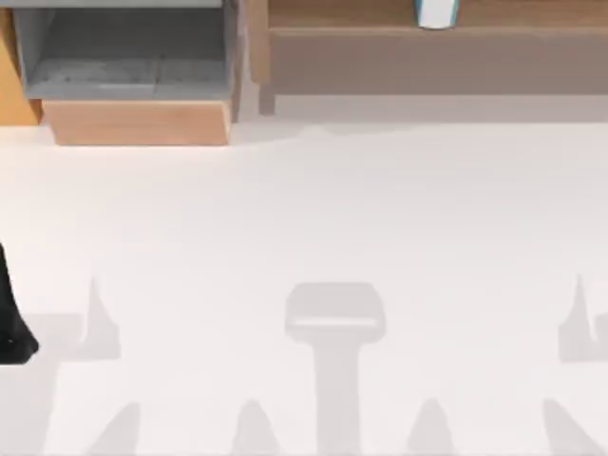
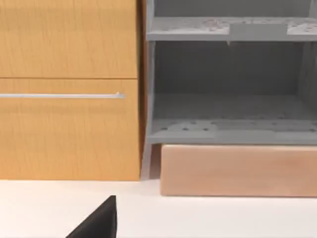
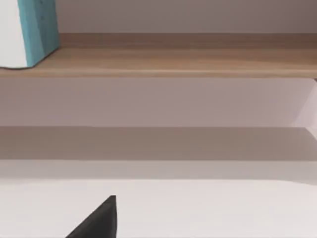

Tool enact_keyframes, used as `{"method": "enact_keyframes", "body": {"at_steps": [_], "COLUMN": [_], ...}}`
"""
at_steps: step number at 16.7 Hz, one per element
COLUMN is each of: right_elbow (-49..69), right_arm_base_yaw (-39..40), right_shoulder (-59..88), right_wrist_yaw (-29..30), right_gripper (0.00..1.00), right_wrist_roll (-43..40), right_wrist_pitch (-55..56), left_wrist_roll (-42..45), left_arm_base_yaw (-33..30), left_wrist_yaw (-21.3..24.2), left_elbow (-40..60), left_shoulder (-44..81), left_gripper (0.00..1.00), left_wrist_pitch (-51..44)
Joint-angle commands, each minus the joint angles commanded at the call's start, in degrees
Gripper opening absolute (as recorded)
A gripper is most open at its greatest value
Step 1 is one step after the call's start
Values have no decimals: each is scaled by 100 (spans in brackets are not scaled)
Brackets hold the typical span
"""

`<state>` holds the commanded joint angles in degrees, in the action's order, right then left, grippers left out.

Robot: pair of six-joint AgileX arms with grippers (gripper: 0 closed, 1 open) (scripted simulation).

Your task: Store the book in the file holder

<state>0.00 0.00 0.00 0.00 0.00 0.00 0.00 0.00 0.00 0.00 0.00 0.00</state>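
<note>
Although the task called for the book to end up in the file holder, nothing in these views suggested that any of it had been done. The book (image 1: 437,12) stood upright on the long brown shelf (image 1: 418,38) at the upper right of the top view, cut off by the frame's upper edge; the right wrist view showed its teal cover and white pages (image 3: 29,32) at that picture's upper left, resting on the shelf board. The file holder (image 1: 133,57) sat at the upper left of the top view, well apart from the book, its grey compartment apparently bare behind the light wood front panel (image 2: 237,171). A wooden cabinet (image 2: 69,99) stood just beside it. The left arm (image 1: 11,318) showed as a dark shape at the top view's left edge. Whether either claw was open or closed, I could not tell. By my judgement, reaching, grasping, carrying and inserting all remained.
</note>
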Motion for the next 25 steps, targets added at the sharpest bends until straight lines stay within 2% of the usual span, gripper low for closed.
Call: {"method": "enact_keyframes", "body": {"at_steps": [5, 10, 15, 25], "right_elbow": [0, 0, 0, 0], "right_arm_base_yaw": [0, 0, 0, 0], "right_shoulder": [0, 0, 0, 0], "right_wrist_yaw": [0, 0, 0, 0], "right_gripper": [100, 100, 100, 100], "right_wrist_roll": [0, 0, 0, 0], "right_wrist_pitch": [0, 0, 0, 0], "left_wrist_roll": [8, 39, 73, 96], "left_arm_base_yaw": [-149, -804, -1781, -3940], "left_wrist_yaw": [-136, -754, -1679, -3639], "left_elbow": [251, 1546, 3704, 8850], "left_shoulder": [338, 2039, 4710, 10828], "left_gripper": [100, 100, 100, 100], "left_wrist_pitch": [87, 479, 1047, 2188]}}
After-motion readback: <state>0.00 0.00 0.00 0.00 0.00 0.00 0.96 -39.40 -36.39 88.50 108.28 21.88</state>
